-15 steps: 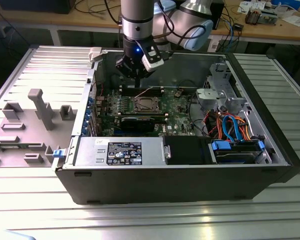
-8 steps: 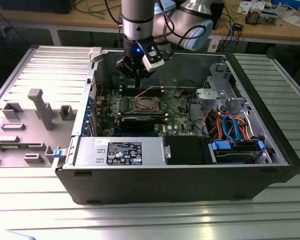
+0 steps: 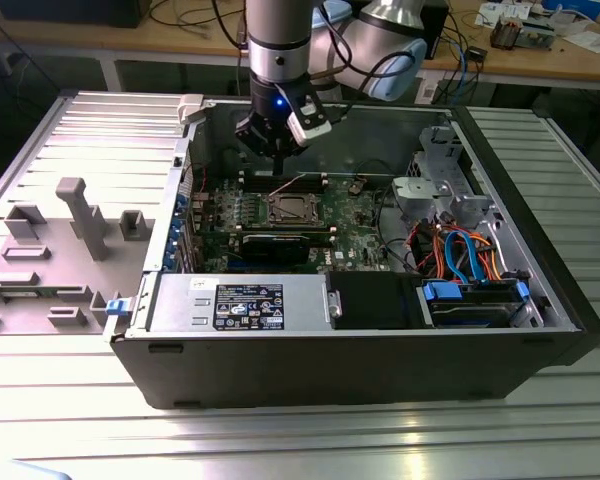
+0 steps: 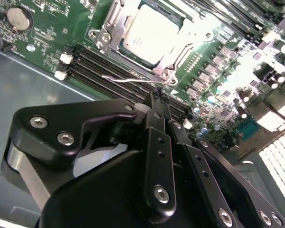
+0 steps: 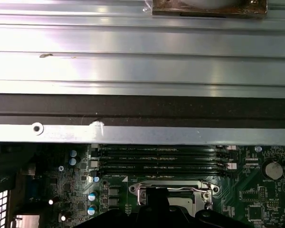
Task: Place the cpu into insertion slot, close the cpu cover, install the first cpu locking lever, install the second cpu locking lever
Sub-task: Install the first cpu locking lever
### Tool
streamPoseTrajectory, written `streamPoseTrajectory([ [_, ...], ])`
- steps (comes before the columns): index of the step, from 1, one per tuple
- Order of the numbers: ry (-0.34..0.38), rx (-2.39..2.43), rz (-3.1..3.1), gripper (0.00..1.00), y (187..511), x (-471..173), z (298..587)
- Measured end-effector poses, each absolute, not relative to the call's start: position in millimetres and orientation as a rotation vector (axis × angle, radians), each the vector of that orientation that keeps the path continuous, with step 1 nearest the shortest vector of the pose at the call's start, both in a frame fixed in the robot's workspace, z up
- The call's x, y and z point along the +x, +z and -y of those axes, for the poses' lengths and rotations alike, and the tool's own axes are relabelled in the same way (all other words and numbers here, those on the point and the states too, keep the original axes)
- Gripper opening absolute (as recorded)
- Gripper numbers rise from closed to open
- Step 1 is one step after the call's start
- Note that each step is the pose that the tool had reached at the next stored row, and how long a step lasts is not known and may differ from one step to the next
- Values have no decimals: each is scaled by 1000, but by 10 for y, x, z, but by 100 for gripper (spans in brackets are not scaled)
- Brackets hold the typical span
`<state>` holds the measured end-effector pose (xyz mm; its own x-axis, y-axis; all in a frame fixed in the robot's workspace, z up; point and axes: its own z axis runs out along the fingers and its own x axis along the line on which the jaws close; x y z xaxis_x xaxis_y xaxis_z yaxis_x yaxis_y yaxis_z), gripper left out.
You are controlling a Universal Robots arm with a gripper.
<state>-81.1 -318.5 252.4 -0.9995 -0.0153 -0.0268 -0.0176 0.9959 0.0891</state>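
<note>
The cpu (image 4: 154, 33) lies in the insertion slot (image 3: 272, 212) on the green board, its silver top showing. The cpu cover (image 4: 187, 45) lies flat over it as a metal frame. One thin wire locking lever (image 4: 126, 79) stands out from the socket's edge towards the memory slots, raised off the board; it also shows as a slanted wire (image 3: 288, 185) in the exterior view. My gripper (image 4: 157, 97) hangs just above that lever, fingers together, tips right by the wire. In the exterior view the gripper (image 3: 278, 165) is over the socket's far edge.
Black memory slots (image 4: 99, 64) run beside the socket. A long black card (image 3: 275, 243) lies in front of it. The power supply (image 3: 245, 300), drive cage (image 3: 430, 190) and cables (image 3: 460, 250) fill the case (image 3: 330, 370). A coin battery (image 5: 273, 169) sits on the board.
</note>
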Motion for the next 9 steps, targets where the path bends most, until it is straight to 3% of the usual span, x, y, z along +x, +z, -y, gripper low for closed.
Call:
streamPoseTrajectory([
  [9, 141, -25, -3112, 11, 2448, -743, 3186],
])
